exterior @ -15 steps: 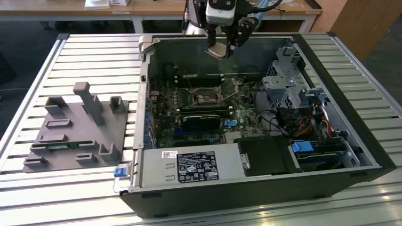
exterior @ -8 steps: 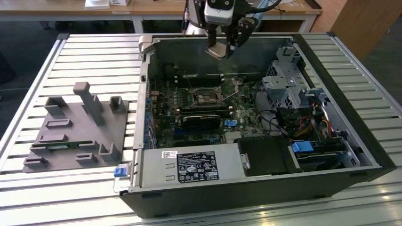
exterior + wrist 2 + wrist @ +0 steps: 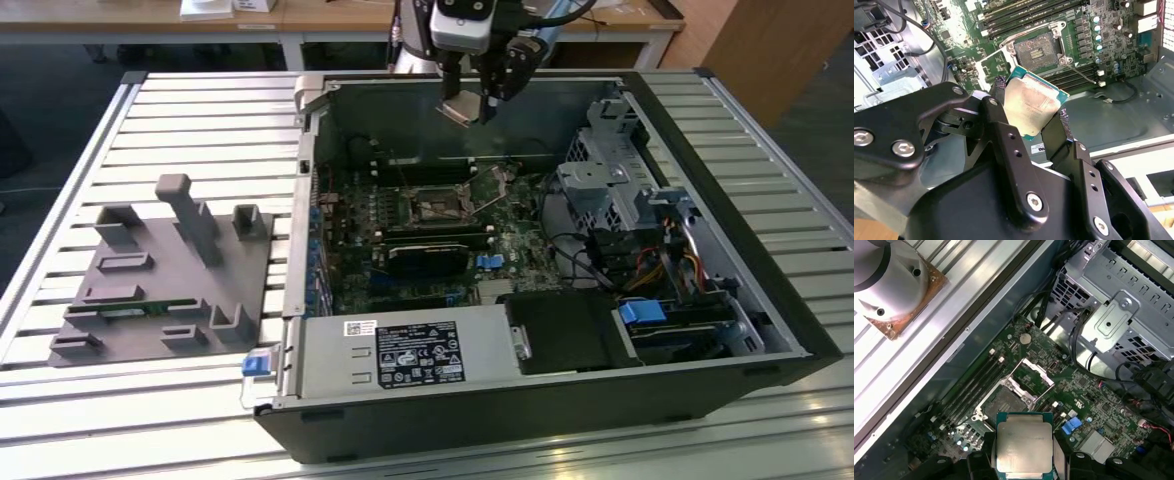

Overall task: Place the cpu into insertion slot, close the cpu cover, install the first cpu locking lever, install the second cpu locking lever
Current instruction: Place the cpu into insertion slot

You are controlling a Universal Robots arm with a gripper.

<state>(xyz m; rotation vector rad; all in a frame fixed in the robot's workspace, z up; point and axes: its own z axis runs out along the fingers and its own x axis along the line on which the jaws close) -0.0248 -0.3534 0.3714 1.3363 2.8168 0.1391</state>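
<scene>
Jaws are pinching the cpu [image 3: 1031,107] by two opposite edges, a black finger [image 3: 1004,127] on either side, and the dull silver top faces both wrist cams. So the gripper [image 3: 477,98] has a solid hold on it.

The chip is hanging in the air, a bit tilted, up over the open computer case [image 3: 561,420]. It's well apart from the insertion slot [image 3: 1003,401] and not touching the board anywhere.

The slot itself is bare, with the dark socket exposed. The cpu cover [image 3: 1032,376] is flipped up off one edge of it, and you can see green board through its window.

Long memory slots [image 3: 976,382] run just beside the insertion slot. In the exterior view a long black card [image 3: 427,255] sits on the slot's near side, opposite the gripper. The metal drive cage [image 3: 607,185] is off to the exterior view's right of the slot. Way out to the exterior view's left of the slot, outside the case, there's a grey fixture block [image 3: 160,275] with pegs on the slatted table [image 3: 80,130].
</scene>
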